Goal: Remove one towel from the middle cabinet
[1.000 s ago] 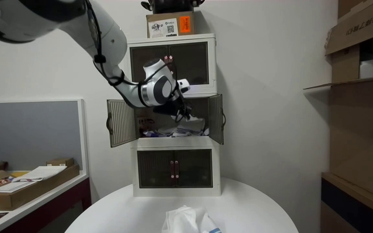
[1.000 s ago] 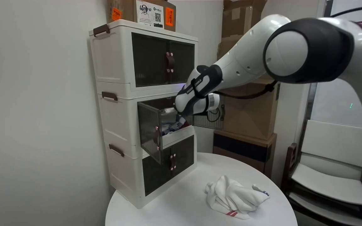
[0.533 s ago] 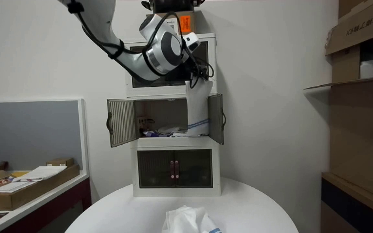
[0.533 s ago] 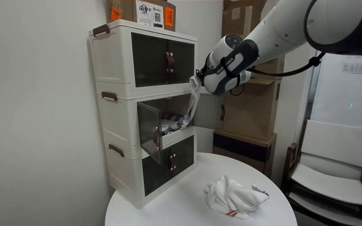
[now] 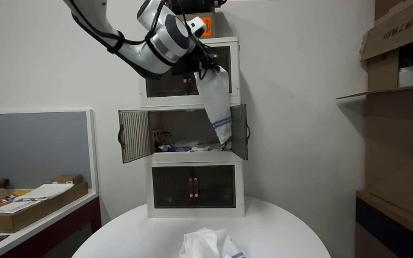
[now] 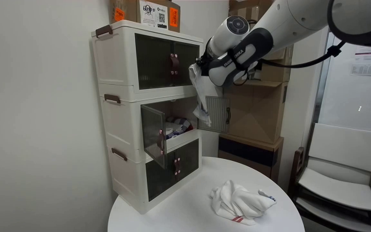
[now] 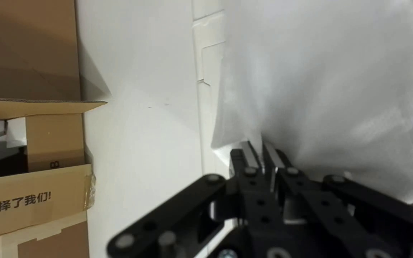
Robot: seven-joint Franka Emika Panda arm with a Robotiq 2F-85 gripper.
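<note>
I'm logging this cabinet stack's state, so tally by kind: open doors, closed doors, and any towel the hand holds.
Open doors, on the middle cabinet: 2
Closed doors, on the top cabinet and bottom cabinet: 4
White towel with blue stripes, in the hand: 1
Total: 7

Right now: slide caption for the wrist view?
Black two-finger gripper clamped on a white cloth towel; open brown cardboard box at picture left.
</note>
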